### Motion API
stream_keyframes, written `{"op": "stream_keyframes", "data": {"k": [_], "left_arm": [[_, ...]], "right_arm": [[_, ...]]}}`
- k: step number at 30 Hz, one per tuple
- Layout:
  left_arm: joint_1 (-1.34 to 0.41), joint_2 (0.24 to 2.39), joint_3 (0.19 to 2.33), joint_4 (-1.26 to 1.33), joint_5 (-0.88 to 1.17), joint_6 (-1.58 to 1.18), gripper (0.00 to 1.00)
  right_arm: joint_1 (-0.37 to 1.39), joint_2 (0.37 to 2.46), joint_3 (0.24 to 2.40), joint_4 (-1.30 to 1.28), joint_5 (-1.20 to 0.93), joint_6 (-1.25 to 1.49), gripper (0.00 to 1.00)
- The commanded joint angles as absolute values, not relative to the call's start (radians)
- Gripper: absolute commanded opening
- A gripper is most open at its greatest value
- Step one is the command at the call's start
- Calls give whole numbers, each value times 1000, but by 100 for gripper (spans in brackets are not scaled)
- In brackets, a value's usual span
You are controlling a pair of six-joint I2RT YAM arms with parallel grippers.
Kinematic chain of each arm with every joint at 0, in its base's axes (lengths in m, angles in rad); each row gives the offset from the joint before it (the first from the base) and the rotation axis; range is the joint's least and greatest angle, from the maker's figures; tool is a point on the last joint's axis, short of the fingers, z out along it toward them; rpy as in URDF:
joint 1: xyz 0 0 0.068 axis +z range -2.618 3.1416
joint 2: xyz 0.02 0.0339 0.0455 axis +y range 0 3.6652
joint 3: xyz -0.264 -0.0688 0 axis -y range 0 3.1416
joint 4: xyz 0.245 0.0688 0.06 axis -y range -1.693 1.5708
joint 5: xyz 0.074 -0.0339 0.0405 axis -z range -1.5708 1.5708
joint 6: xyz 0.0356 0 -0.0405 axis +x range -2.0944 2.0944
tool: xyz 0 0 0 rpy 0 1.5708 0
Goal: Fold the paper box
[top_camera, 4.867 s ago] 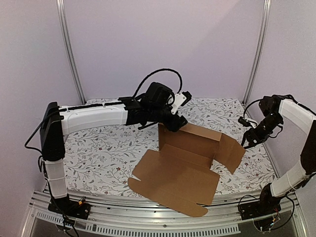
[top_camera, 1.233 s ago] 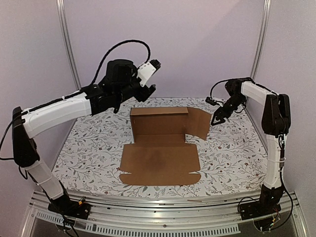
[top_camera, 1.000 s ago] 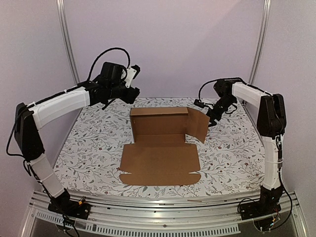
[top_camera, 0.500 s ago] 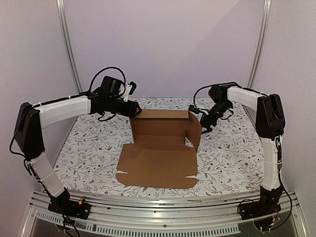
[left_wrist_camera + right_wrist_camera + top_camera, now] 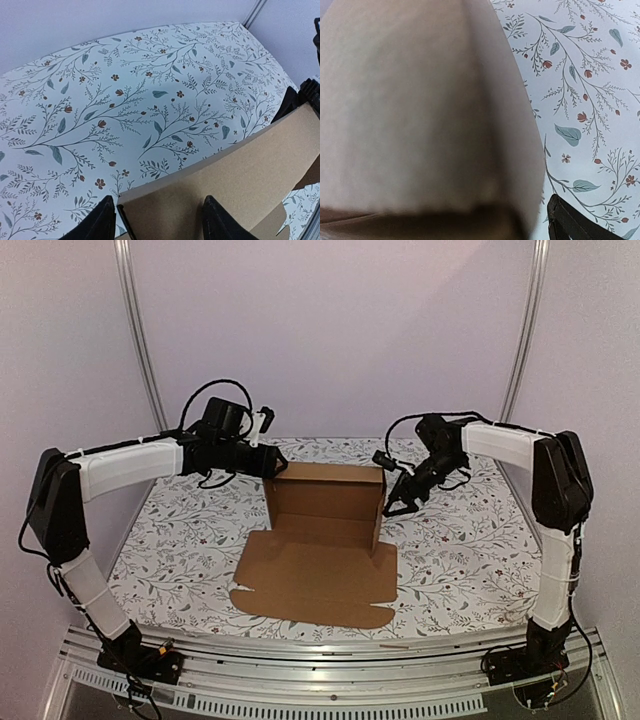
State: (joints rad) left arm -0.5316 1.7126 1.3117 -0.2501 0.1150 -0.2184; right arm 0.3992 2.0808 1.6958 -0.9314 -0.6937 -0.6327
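From above, the paper box [image 5: 318, 570] sits mid-table on the floral cloth [image 5: 470, 540], its back wall and right side flap upright and its front panel flat toward the arms; the left gripper [image 5: 270, 462] is at the wall's left corner; the right gripper [image 5: 393, 504] is at the flap's outer face, perhaps touching. The left wrist shows its fingers [image 5: 97, 225] spread wide, jaws open, astride the wall's top edge; the right wrist shows blurred cardboard and one dark finger [image 5: 570, 225]; that tool is open.
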Motion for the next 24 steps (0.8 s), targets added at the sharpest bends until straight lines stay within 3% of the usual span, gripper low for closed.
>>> {"op": "stream_keyframes", "data": {"k": [1,9,19,24], "left_arm": [[-526,1713,1286,-295,132,-232,59],[-528,1713,1273,-292,145,-252,57],[-529,1703,1262,-276,183,-286,56],[-528,1703,1268,-277,203,-295,55]], "right_arm": [[423,1956,1572,-720,-683,-486,89],[489,1823,1351,-345,-540,-242,87],[556,1799,1297,-122,-232,-107,87],[561,1848,1330,-97,-193,-88,72]]}}
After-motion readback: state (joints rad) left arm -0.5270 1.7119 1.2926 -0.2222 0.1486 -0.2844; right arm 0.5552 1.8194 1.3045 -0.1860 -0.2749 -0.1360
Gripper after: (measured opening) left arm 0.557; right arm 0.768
